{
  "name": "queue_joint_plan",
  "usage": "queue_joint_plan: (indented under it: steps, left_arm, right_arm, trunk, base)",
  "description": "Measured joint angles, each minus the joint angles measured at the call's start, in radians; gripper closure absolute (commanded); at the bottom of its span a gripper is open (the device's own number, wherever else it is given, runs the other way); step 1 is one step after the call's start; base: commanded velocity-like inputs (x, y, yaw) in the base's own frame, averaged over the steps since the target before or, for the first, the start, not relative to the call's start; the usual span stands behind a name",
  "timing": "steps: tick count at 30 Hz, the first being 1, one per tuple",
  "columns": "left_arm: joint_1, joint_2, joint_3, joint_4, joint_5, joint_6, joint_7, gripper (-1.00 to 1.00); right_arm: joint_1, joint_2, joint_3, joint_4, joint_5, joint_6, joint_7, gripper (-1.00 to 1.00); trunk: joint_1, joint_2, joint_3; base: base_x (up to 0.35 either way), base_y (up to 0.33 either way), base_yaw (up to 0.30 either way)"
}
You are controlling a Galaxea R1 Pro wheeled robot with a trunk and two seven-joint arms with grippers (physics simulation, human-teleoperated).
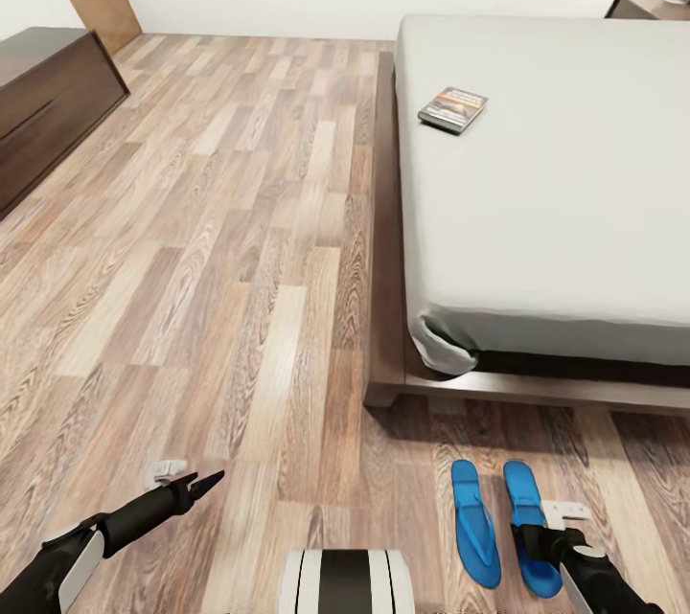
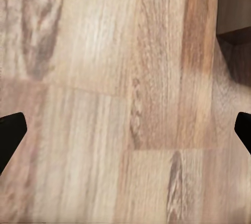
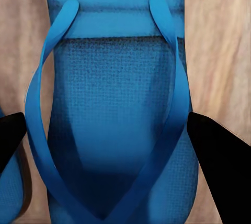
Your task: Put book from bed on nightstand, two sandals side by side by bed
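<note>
Right under my right gripper (image 3: 125,145) is one of the blue sandals (image 3: 117,124), straps up. My jaws are wide, a finger on each side of the sole, not pinching it as far as I can tell. In the head view that's the right-hand sandal (image 1: 533,526), and its twin (image 1: 475,523) lies just beside it on the floor (image 1: 240,240) at the foot of the bed (image 1: 546,202). Both run lengthwise toward the bed frame, roughly parallel, which end is the toe I can't say for sure. So the sandal half looks basically done to me, maybe a nudge needed.

My left gripper (image 1: 196,483) hangs over bare planks, jaws open, holding nothing.

The book (image 1: 452,108) is the part left: lying flat on the mattress, long axis skewed to the bed's edge. A corner of a nightstand (image 1: 644,7) peeks out beyond the bed.
</note>
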Motion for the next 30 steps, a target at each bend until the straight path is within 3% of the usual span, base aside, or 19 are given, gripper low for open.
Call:
queue_joint_plan:
  steps: [10, 18, 26, 30]
  left_arm:
    - [0.0, 0.0, 0.0, 0.0, 0.0, 0.0, -0.001, -1.0]
    - [0.0, 0.0, 0.0, 0.0, 0.0, 0.0, -0.002, -1.0]
    - [0.0, 0.0, 0.0, 0.0, 0.0, 0.0, -0.002, -1.0]
    - [0.0, 0.0, 0.0, 0.0, 0.0, 0.0, -0.002, -1.0]
  right_arm:
    - [0.0, -0.001, 0.001, 0.0, 0.001, -0.012, 0.002, 1.0]
    - [0.0, -0.002, 0.001, -0.001, -0.001, -0.106, 0.004, 1.0]
    - [0.001, -0.002, 0.0, -0.001, -0.002, -0.118, 0.006, 1.0]
    - [0.001, -0.002, -0.003, -0.001, -0.002, -0.117, 0.006, 1.0]
  trunk:
    - [0.004, -0.002, -0.039]
    - [0.004, -0.002, -0.039]
    - [0.004, -0.002, -0.039]
    - [0.006, -0.003, -0.054]
  base:
    - [0.0, 0.0, 0.0]
    - [0.0, 0.0, 0.0]
    - [0.0, 0.0, 0.0]
    - [0.0, 0.0, 0.0]
